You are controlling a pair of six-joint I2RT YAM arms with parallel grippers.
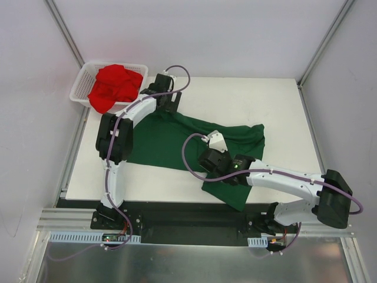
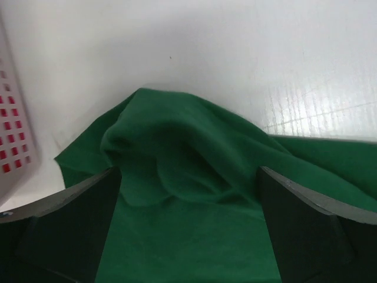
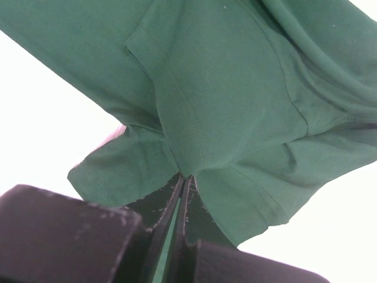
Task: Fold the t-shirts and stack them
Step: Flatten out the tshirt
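Right hand (image 3: 184, 180) on green t-shirt (image 1: 171, 141), white table (image 1: 247, 100).

The right claw (image 3: 184, 180) has its two dark fingers pressed together, and a thin fold of the dark green t-shirt (image 3: 224, 88) is pinched between their tips. From that pinch the creased cloth fans upward across most of the view. A stitched seam runs through it, and a hemmed edge hangs at lower left. White counter (image 3: 41, 118) shows at left and lower right.
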